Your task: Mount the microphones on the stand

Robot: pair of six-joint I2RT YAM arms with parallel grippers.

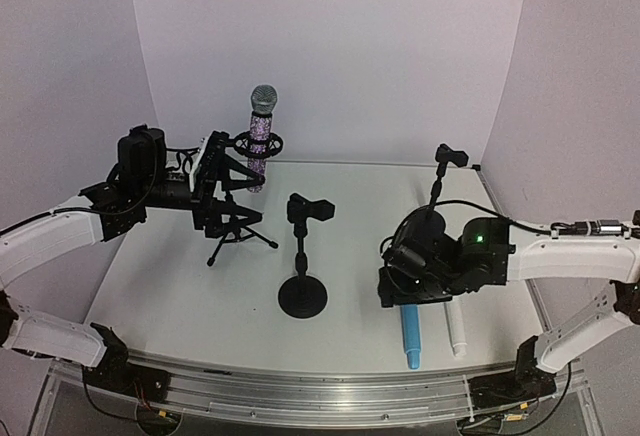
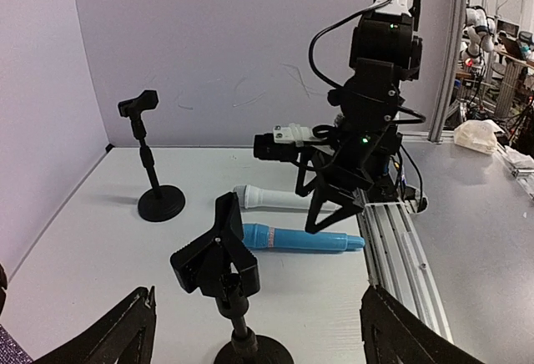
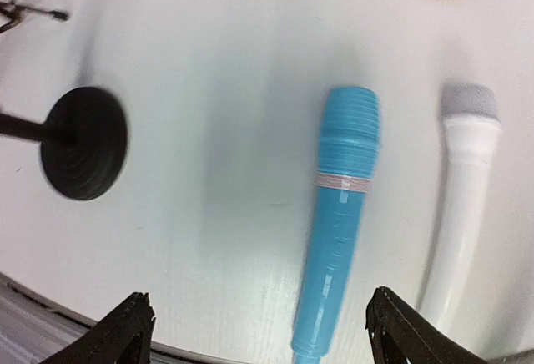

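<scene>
The right pincer point(image 3: 259, 310) hangs spread wide over the blue microphone point(image 3: 338, 214), gripping nothing. That barrel is round (and near the front edge of the table point(image 1: 170, 296)), so an off-centre pinch could roll it into the white microphone point(image 3: 463, 189) just beside. The left pincer point(image 2: 259, 297) gapes empty too. Only the tripod stand point(image 1: 238, 226) holds anything, the glittery microphone point(image 1: 260, 141); the middle clip point(image 1: 310, 208) and back clip point(image 1: 451, 155) hold nothing.

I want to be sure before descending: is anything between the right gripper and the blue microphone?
Nothing visible. The open right gripper hangs over the blue microphone; the white microphone lies beside it, apart.
</scene>
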